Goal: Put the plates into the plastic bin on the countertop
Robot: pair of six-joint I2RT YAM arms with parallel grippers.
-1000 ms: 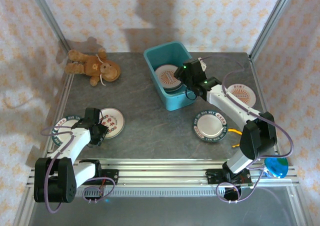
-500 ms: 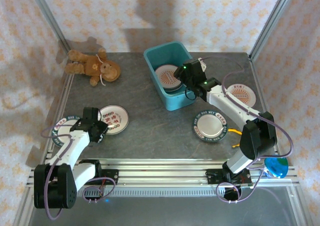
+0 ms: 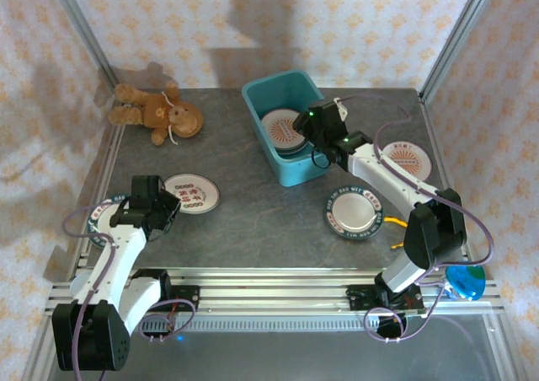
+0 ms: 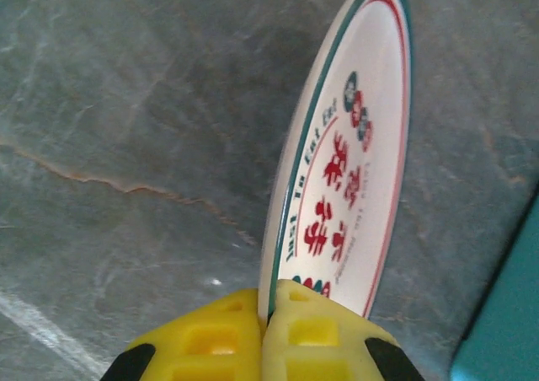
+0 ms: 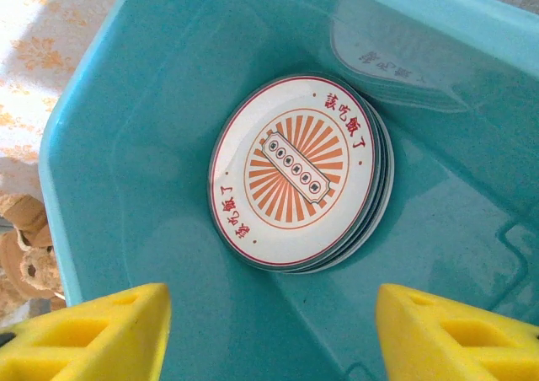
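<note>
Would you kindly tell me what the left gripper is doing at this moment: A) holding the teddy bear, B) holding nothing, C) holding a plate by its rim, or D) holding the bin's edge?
C: in the left wrist view, the left gripper is shut on the rim of a plate with red lettering, which stands tilted over the countertop.

The top plate (image 5: 295, 172) in the plastic bin (image 5: 126, 145) carries red Chinese characters — 該吃飯了 — printed twice along its rim. The tilted plate (image 4: 354, 170) bears red Chinese characters at its middle and green Latin lettering along its rim, too foreshortened to read surely. Lettering on the green-rimmed plate (image 3: 354, 211) is too small to read.
</note>
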